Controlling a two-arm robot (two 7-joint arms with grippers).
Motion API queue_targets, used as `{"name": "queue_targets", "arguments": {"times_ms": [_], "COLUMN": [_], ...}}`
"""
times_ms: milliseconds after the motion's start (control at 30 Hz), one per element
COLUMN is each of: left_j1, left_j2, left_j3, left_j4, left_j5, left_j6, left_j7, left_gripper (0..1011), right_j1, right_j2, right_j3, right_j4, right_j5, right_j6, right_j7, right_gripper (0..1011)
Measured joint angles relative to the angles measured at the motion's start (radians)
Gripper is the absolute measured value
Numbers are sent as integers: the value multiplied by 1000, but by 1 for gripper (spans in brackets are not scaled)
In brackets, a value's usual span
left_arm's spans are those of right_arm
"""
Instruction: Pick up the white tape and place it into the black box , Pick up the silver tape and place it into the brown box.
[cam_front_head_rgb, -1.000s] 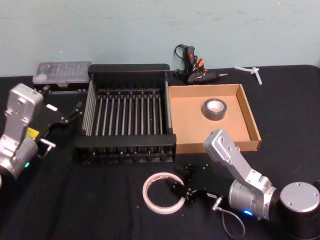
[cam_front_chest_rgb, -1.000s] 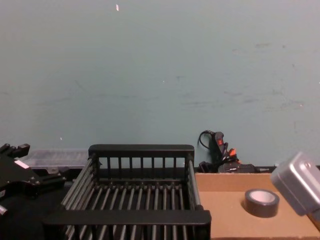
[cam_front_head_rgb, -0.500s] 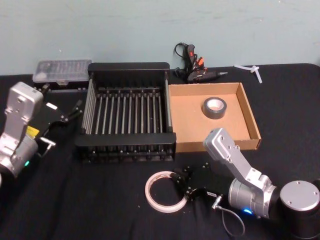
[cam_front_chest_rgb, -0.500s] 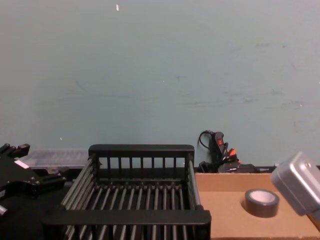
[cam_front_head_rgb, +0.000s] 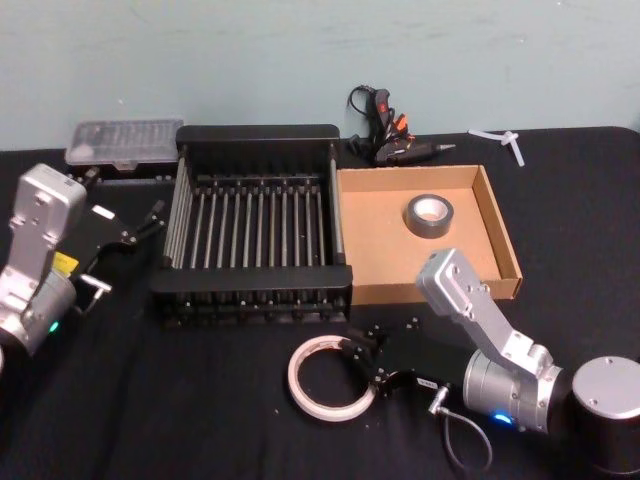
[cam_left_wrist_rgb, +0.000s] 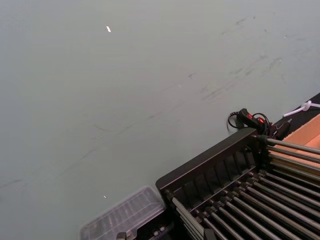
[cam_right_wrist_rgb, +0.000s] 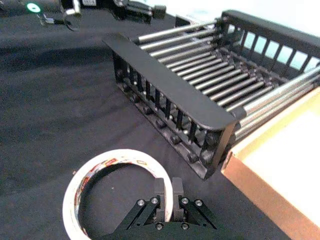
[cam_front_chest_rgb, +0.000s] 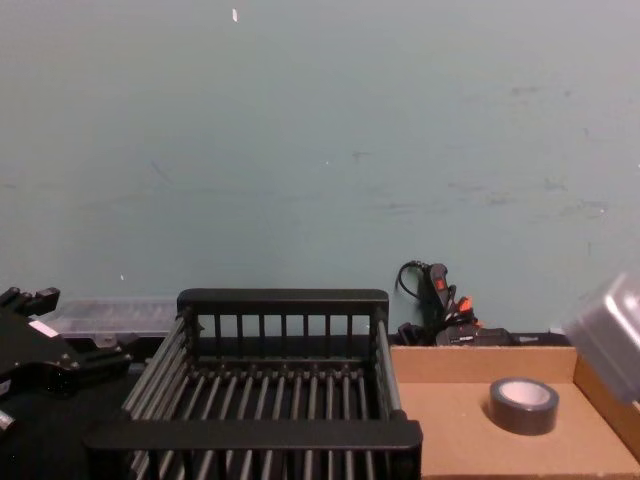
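A: White tape (cam_front_head_rgb: 327, 378): one thin wide ring, being lifted off the black cloth table (cam_front_head_rgb: 150, 400), hole facing up, printed label on the inner core. Nearest item, just in front of the black box (cam_front_head_rgb: 252, 225).

B: Right gripper (cam_front_head_rgb: 362, 356)?

A: Jaws pinched shut on the ring's right wall, one finger inside, one outside.

B: Boxes?

A: Two, side by side. Black box is a slatted plastic crate with metal bars, long axis running away from the robot. Brown box (cam_front_head_rgb: 492, 228) is a shallow cardboard tray, touching its right side.

B: Silver tape (cam_front_head_rgb: 429, 216)?

A: One thick grey roll, flat in the tray's far half.

B: Left gripper (cam_front_head_rgb: 150, 222)?

A: Parked left of the crate, jaws apart, empty.
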Motion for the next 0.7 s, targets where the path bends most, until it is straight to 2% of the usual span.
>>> {"name": "queue_targets", "arguments": {"times_ms": [533,700], "left_j1": [0,0], "left_j2": [0,0], "left_j3": [0,0], "left_j4": [0,0], "left_j5": [0,0], "left_j6": [0,0], "left_j7": [0,0], "left_gripper": [1002,1001], "right_j1": [-24,-19], "right_j2": [66,73], "right_j3": [26,36], "right_j4": [-135,-156], "right_j5": [57,72], "right_j6": [-56,-70], "right_j7": [34,34], "right_gripper": [93,93]}}
